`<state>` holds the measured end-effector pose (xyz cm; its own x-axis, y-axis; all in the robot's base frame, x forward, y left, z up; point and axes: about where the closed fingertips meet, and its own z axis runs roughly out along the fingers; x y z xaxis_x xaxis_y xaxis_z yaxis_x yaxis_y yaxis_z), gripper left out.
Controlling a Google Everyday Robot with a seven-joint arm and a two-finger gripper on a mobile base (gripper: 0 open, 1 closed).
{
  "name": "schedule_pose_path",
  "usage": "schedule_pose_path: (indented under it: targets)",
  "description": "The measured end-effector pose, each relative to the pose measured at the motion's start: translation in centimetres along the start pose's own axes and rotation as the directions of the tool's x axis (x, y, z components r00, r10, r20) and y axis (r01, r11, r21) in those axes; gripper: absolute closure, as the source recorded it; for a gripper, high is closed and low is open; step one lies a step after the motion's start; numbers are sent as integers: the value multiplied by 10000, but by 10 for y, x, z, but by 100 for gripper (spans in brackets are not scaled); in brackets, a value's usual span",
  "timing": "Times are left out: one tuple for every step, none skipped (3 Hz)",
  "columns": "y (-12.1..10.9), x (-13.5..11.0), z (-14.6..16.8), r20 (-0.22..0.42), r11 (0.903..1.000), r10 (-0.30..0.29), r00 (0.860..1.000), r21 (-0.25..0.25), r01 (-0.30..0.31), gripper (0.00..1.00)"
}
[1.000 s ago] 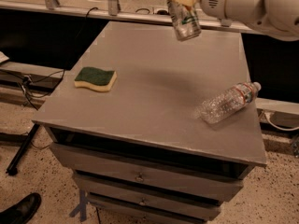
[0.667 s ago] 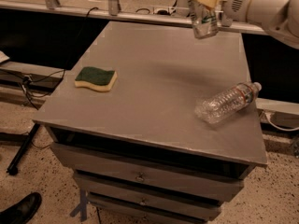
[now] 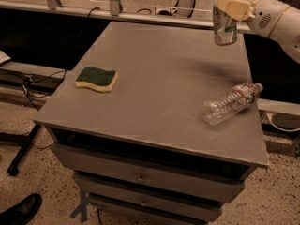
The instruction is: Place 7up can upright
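As they hover over the table [image 3: 164, 74], jaws clamp 7up can [image 3: 225, 31].

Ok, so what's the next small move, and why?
Probably lower it straight down: the end effector holds the can roughly upright in the air, seemingly above the table's far right corner, clear of the bottle.

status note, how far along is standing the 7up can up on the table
Done: the can is picked up, held roughly upright by the gripper, shut on its top. In hand: it hangs in the air near the far right corner of the table. Left: lower it onto the tabletop, clear of the bottle lying nearby, and let go.
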<state>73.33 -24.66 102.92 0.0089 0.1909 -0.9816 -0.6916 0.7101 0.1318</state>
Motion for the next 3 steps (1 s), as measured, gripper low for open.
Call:
schedule_pose_path:
  targets:
    - [-14,15,-11,288,9982,75,9996,-599,-58,100]
    - [-21,32,-26,689,9940,341,9970,-1064,-267,100]
    - [-27,44,-45,1262,9877,697,9896,-1479,-507,100]
